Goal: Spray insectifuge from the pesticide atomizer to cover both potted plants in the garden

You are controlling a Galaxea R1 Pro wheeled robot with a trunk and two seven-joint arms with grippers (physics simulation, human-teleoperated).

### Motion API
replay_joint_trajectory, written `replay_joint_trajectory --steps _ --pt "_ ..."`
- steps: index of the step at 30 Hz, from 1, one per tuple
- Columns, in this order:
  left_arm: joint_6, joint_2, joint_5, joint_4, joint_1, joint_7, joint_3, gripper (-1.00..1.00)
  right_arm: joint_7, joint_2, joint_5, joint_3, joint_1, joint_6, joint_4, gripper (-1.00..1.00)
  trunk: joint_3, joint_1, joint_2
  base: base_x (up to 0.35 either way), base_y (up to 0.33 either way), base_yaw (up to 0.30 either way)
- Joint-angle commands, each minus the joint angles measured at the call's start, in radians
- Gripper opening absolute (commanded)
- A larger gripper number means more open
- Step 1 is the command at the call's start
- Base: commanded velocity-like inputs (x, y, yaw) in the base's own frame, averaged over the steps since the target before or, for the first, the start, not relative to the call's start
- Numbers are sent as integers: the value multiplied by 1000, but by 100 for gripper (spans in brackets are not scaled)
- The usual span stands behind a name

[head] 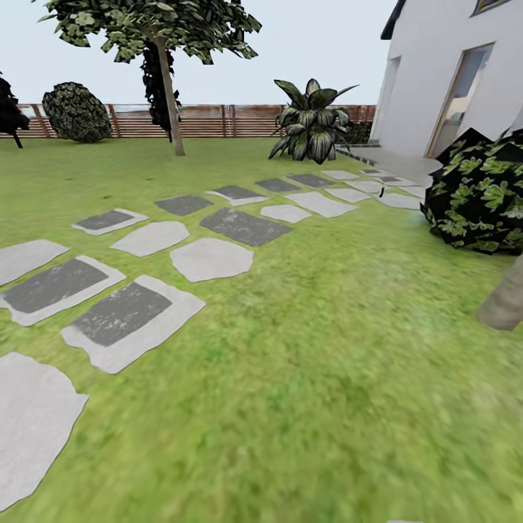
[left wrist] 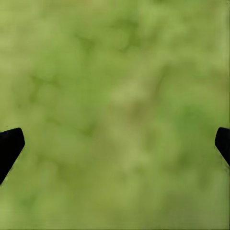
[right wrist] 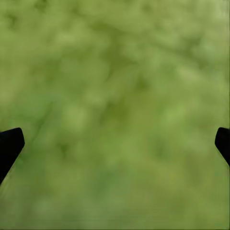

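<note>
A wide green lawn (head: 327, 363) spreads out ahead, soft and mottled, closed in at the far side by a brown horizontal-slat wooden fence (head: 211, 120). A white house wall (head: 436, 80) with a glazed door rises far ahead on the robot's right. A path of flat grey stepping slabs (head: 131, 316), some irregular and pale, some rectangular with darker centres, curves across the grass toward the house, likely laid as a walkway to the door. A slim-trunked tree (head: 168, 80) and a rounded dark bush (head: 76, 110) stand near the fence; a spiky long-leaved plant (head: 312, 122) grows beside the far slabs, and a dense leafy shrub (head: 479, 192) sits off to the right. Both wrist cameras look straight at blurred grass, so both arms seem to hang low over the lawn while the robot travels. The left gripper (left wrist: 115, 146) has its dark fingertips (left wrist: 9, 146) far apart at the frame's edges, spread wide with nothing between them; the right gripper (right wrist: 115, 146) is equally spread and empty, fingertips (right wrist: 9, 146) just as wide. The pesticide atomizer and the potted plants are not found in these views; the robot must apparently go on searching the garden.
</note>
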Motion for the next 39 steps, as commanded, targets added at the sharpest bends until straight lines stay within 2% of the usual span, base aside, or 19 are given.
replay_joint_trajectory --steps 1,6,27,39 --pt "-3 0 0 1 0 -1 0 100 -1 0 -1 0 0 -3 1 100 -1 0 0 338 0 0" --pt "-3 0 0 1 0 -1 0 100 0 0 -1 0 0 -3 0 100 0 0 0 338 0 -84" --pt "-3 0 -2 1 0 -1 0 100 0 0 -1 0 -1 -3 1 100 17 0 0 338 0 -239" --pt "-3 0 -2 1 0 -1 0 100 0 0 0 1 0 -3 1 100 17 0 0 338 0 -27"
